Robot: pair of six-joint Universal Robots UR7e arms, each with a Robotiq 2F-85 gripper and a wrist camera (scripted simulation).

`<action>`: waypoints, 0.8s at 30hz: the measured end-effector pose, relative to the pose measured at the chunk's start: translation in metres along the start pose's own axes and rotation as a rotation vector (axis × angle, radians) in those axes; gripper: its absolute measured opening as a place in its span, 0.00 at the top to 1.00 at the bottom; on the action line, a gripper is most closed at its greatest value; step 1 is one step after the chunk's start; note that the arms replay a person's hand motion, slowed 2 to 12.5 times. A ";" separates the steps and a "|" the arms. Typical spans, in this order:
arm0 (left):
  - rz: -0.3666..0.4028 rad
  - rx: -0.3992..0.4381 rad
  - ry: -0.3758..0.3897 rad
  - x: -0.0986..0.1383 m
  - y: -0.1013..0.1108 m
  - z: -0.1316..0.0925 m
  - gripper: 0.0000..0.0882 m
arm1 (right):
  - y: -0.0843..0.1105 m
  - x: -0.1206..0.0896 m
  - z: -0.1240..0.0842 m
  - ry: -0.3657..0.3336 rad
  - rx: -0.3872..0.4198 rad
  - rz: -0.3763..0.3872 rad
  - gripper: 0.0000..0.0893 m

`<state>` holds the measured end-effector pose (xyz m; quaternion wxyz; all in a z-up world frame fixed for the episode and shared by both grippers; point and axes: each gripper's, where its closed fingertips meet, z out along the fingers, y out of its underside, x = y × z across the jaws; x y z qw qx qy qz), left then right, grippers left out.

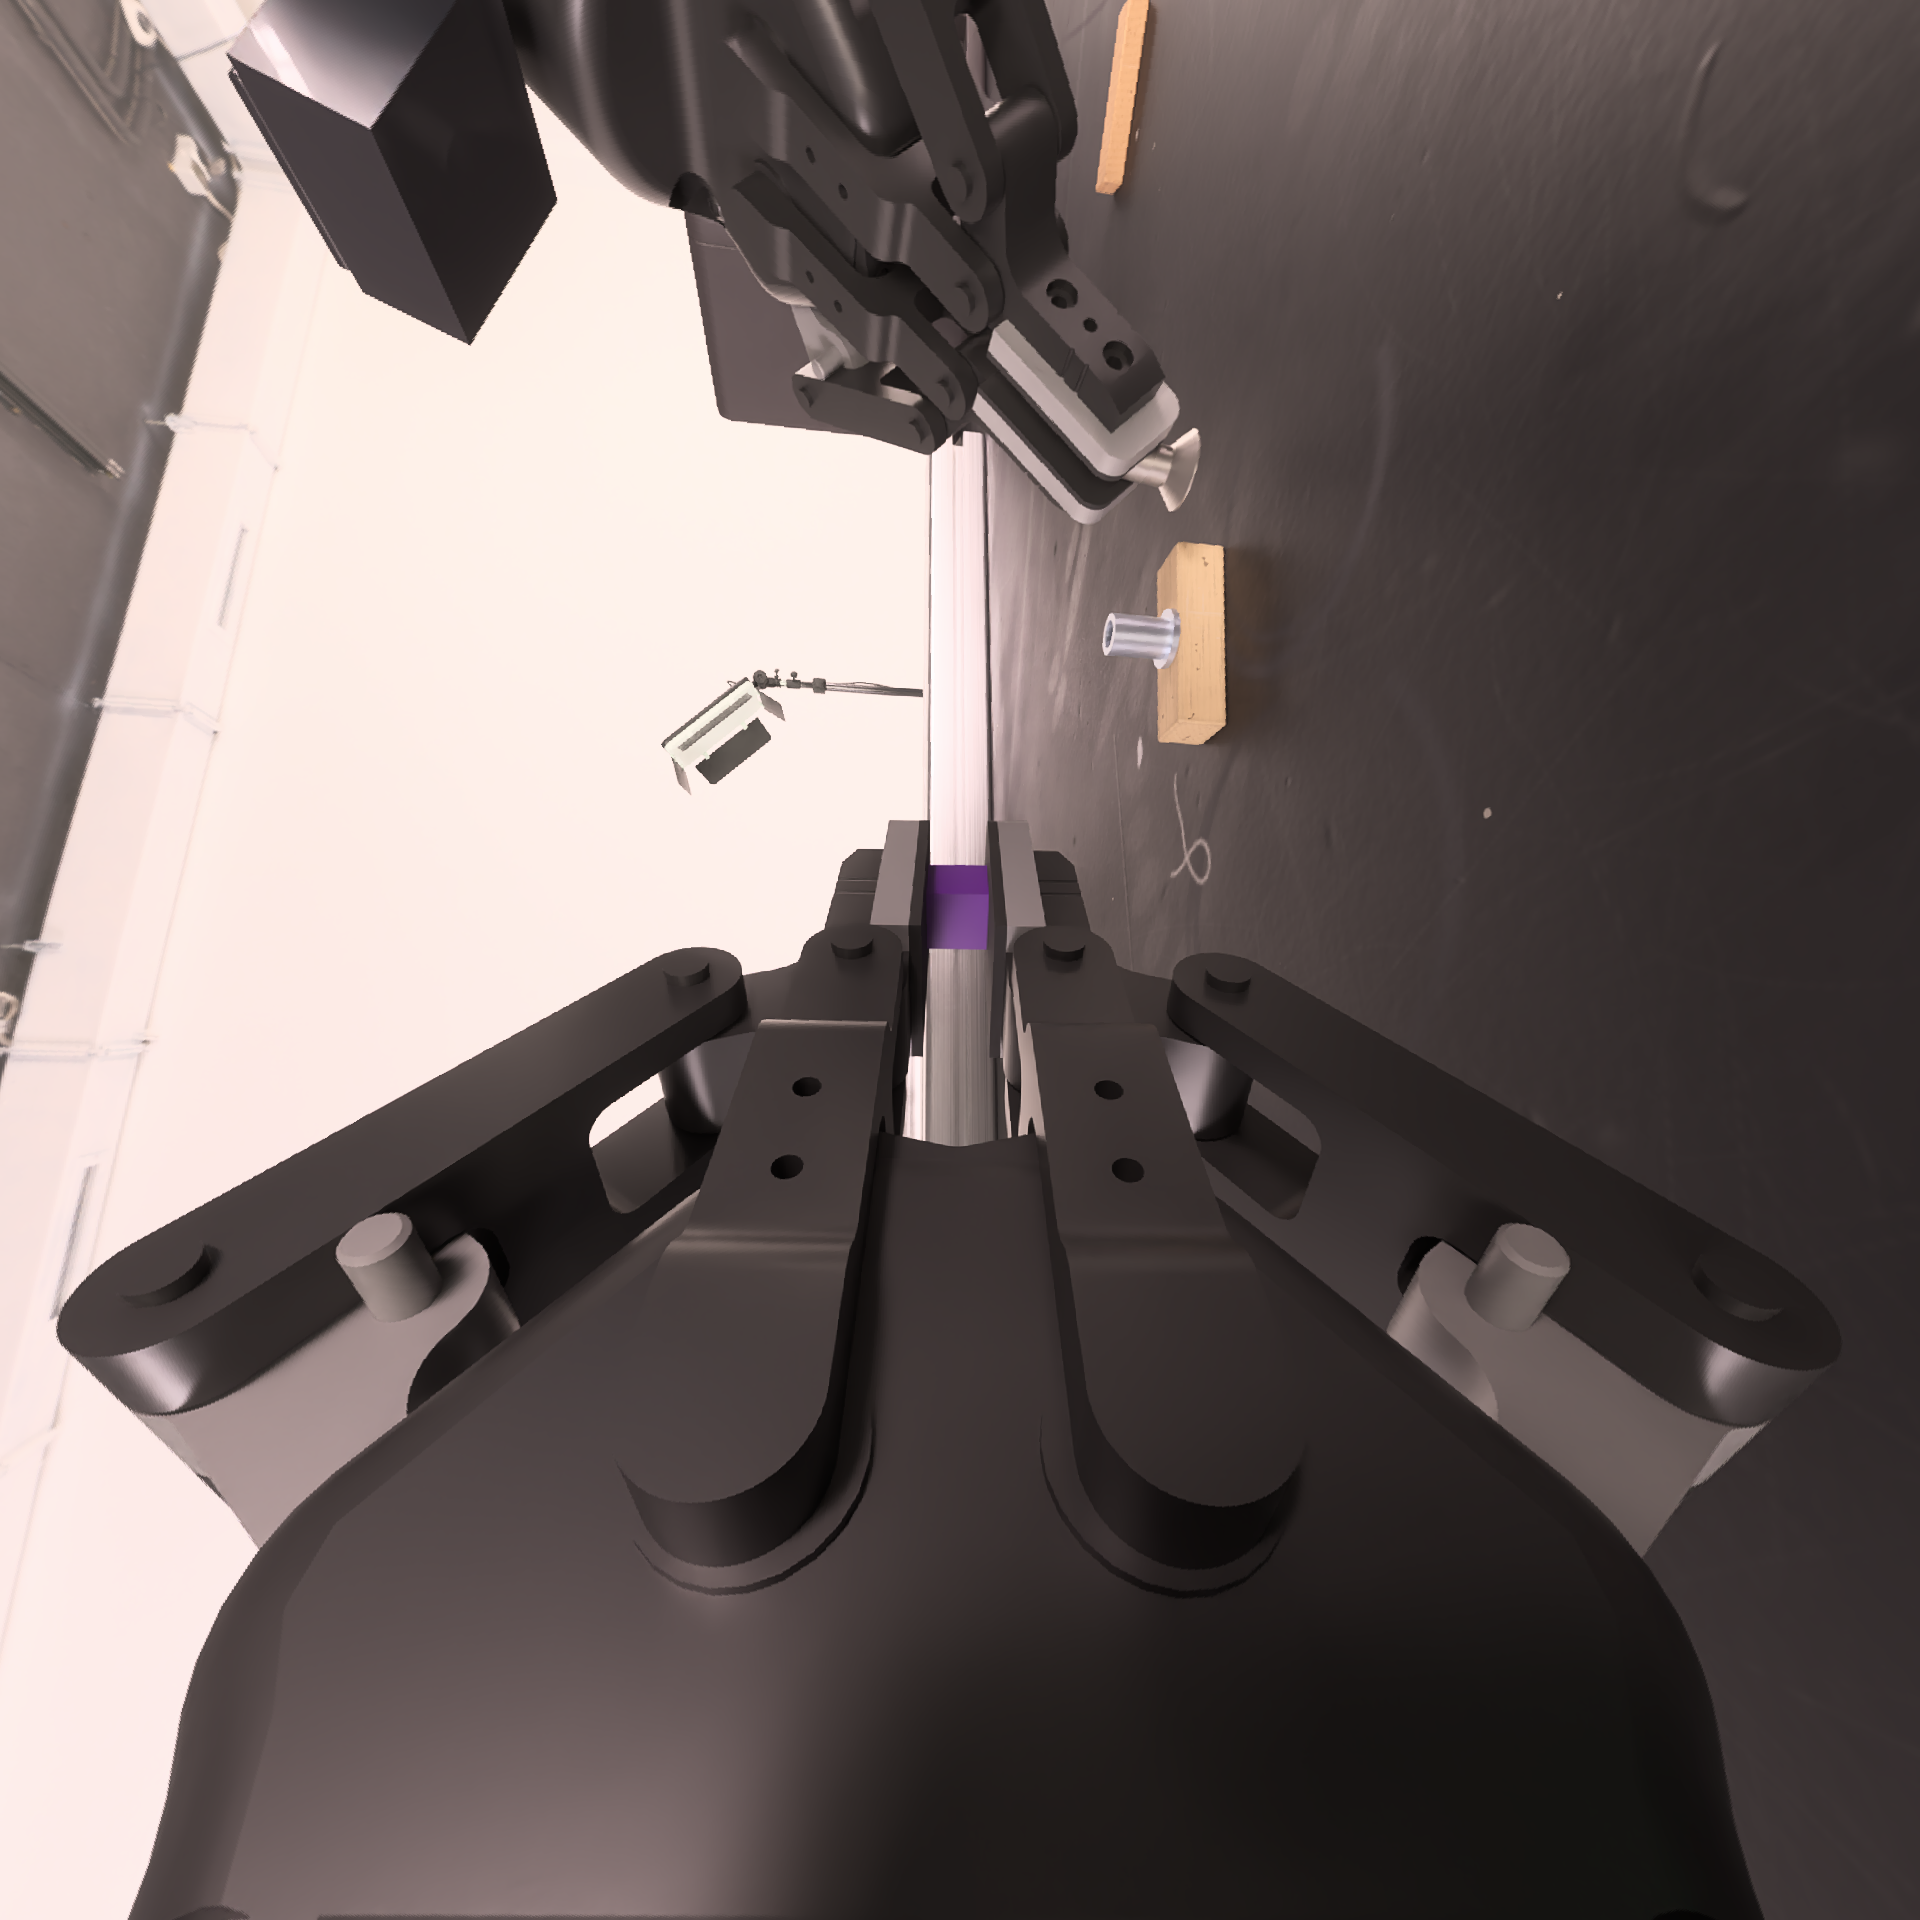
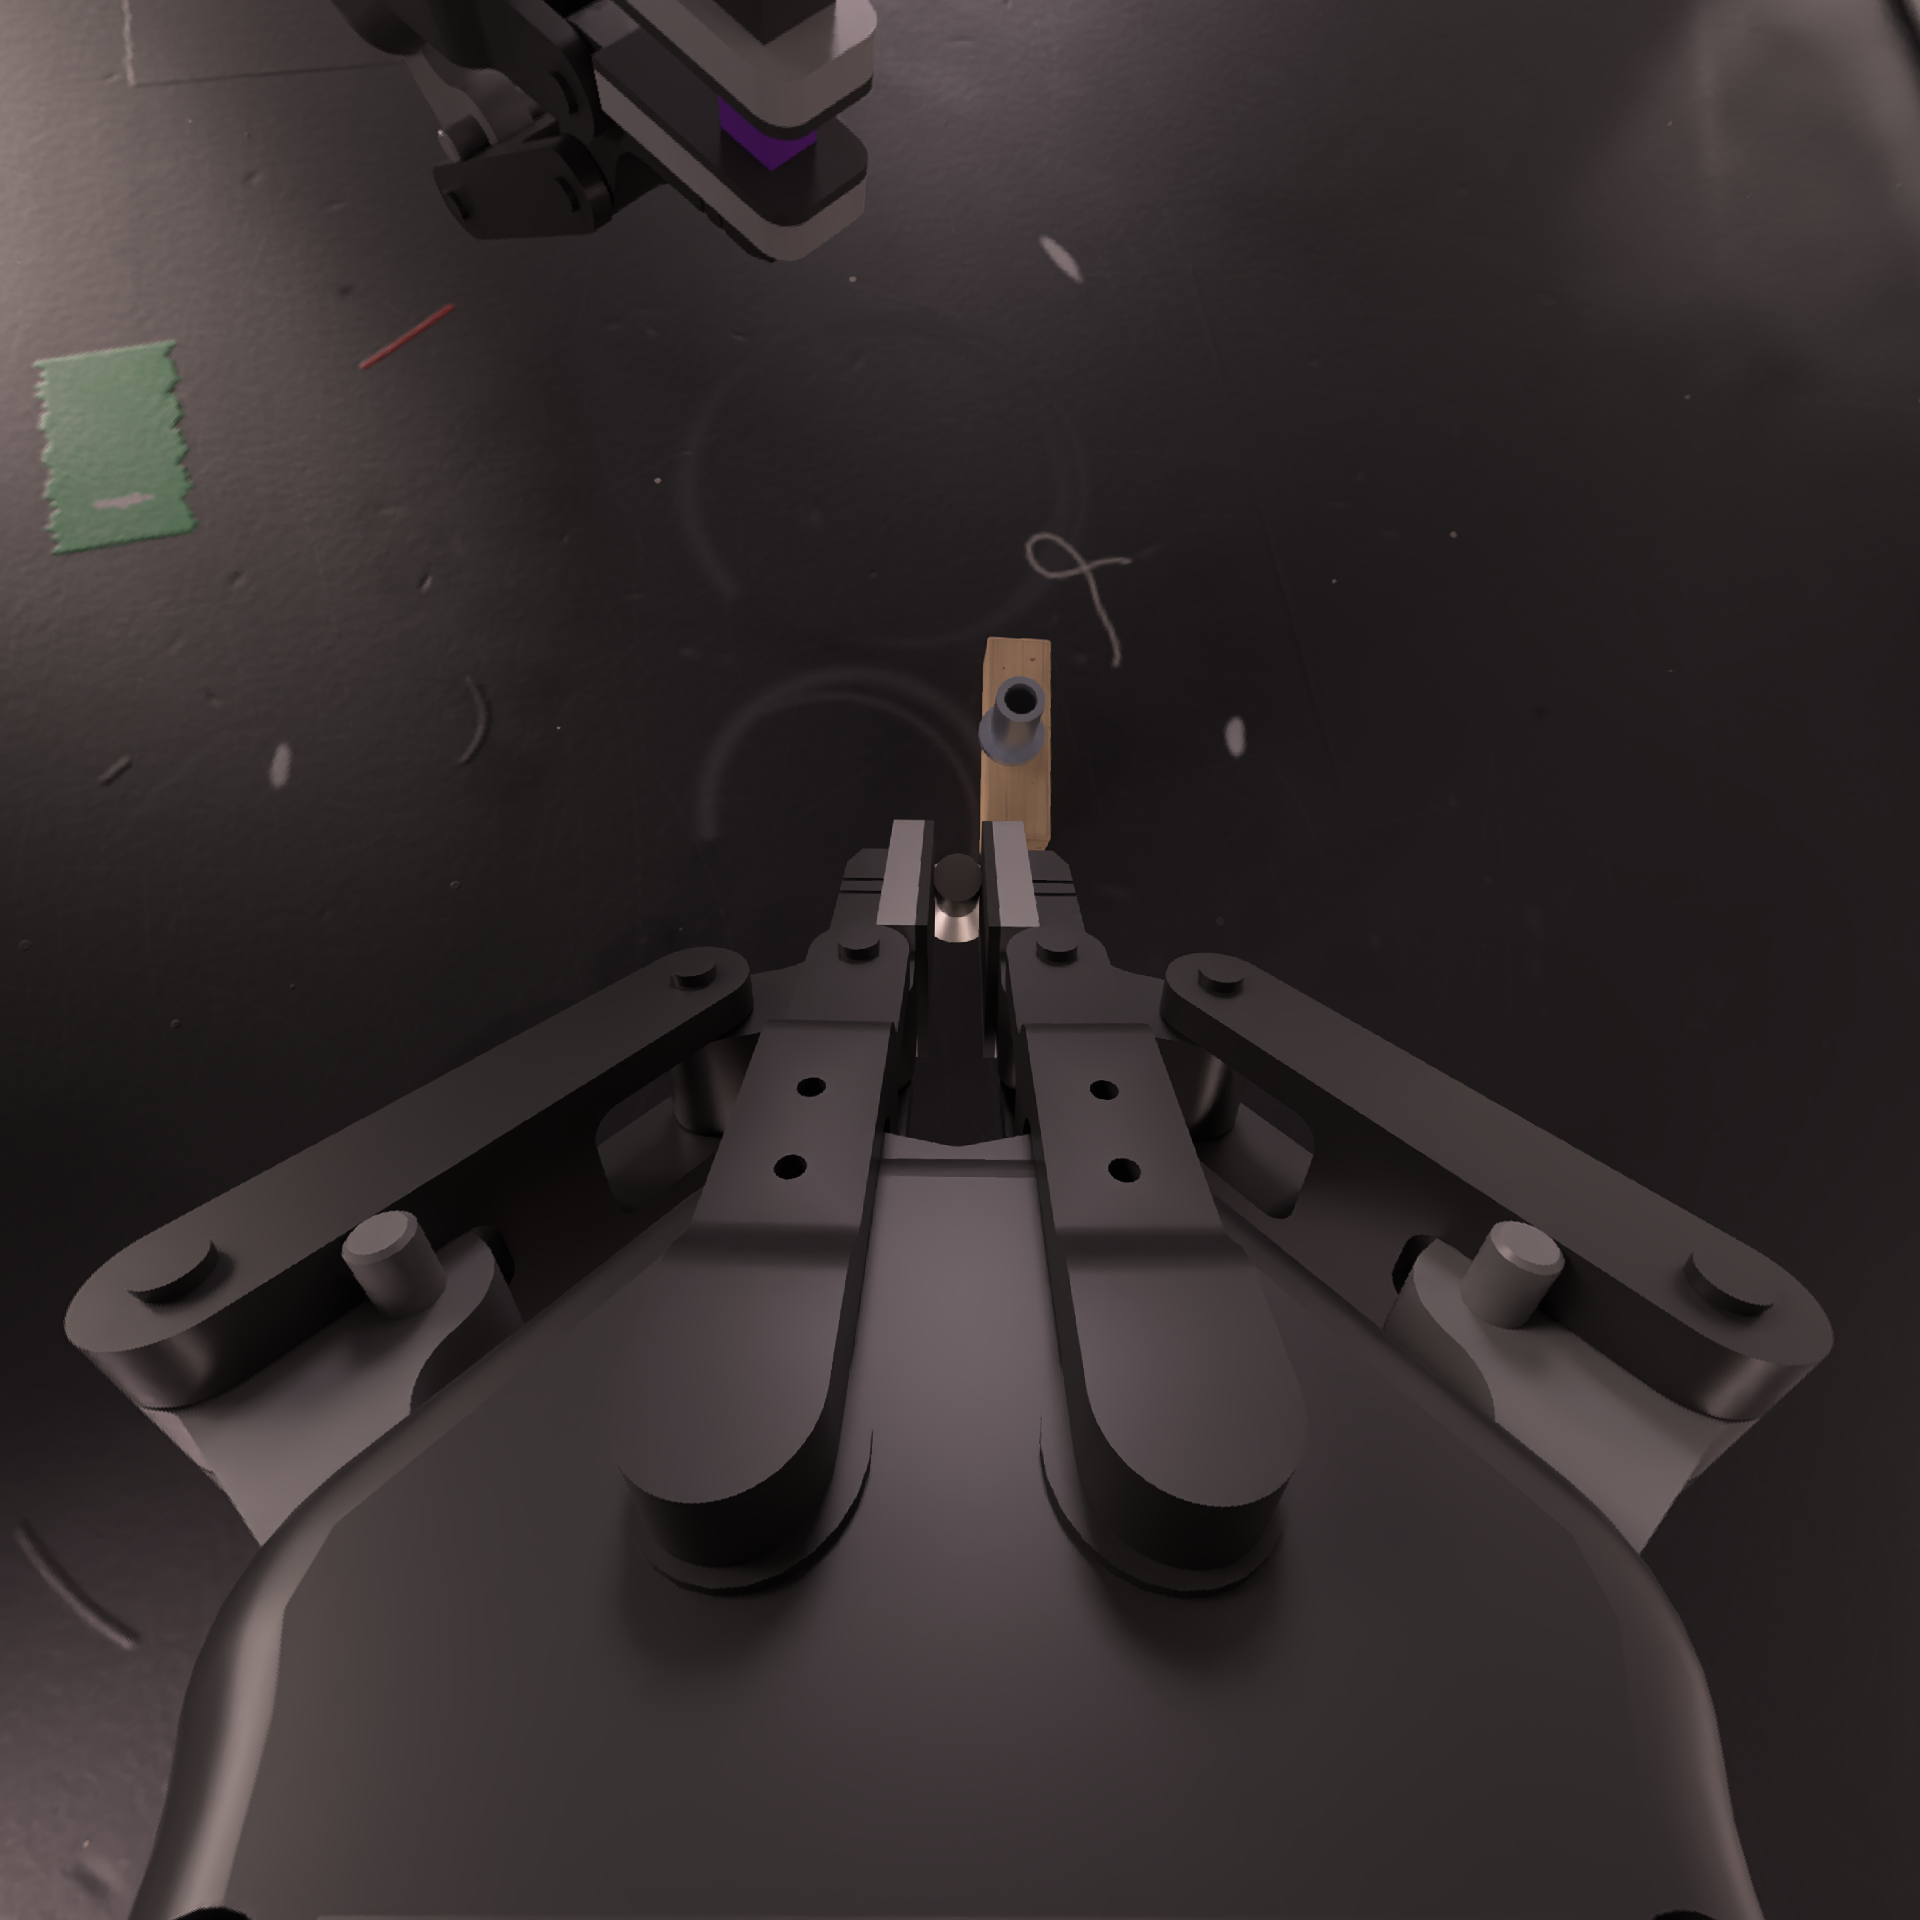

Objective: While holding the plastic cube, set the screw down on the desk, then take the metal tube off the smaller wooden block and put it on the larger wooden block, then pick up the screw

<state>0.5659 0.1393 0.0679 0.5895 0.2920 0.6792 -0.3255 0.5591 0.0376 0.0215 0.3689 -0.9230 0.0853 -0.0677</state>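
My left gripper [image 1: 957,883] is shut on a purple plastic cube [image 1: 956,910], held above the desk; it also shows in the right wrist view [image 2: 764,145]. My right gripper [image 2: 957,873] is shut on a metal screw [image 2: 956,896], close above the dark desk; in the left wrist view the screw head [image 1: 1172,473] sticks out from its fingers. A flanged metal tube [image 2: 1013,722] stands upright on the smaller wooden block [image 2: 1018,790], just ahead of my right gripper; both also show in the left wrist view, tube [image 1: 1141,636] on block [image 1: 1195,644]. The larger wooden block [image 1: 1124,99] lies farther off.
The dark desk [image 2: 1455,520] carries chalk-like scribbles and scuffs. A green tape patch [image 2: 114,447] and a thin red line [image 2: 405,336] lie to the left in the right wrist view. A silver rail [image 1: 958,644] marks the desk edge, with a pale wall beyond.
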 end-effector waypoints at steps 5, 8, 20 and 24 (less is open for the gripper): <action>0.004 0.000 -0.005 -0.001 0.000 0.000 0.89 | -0.003 0.004 -0.006 0.027 0.017 -0.002 0.91; 0.007 0.002 -0.009 -0.001 -0.001 0.000 0.89 | -0.007 0.006 -0.010 0.045 0.034 -0.004 0.91; 0.017 0.006 -0.023 -0.003 -0.002 -0.001 0.89 | -0.030 0.013 -0.035 0.123 0.152 -0.018 0.91; 0.022 0.006 -0.029 -0.004 -0.002 -0.001 0.89 | -0.041 0.014 -0.043 0.143 0.199 -0.022 0.91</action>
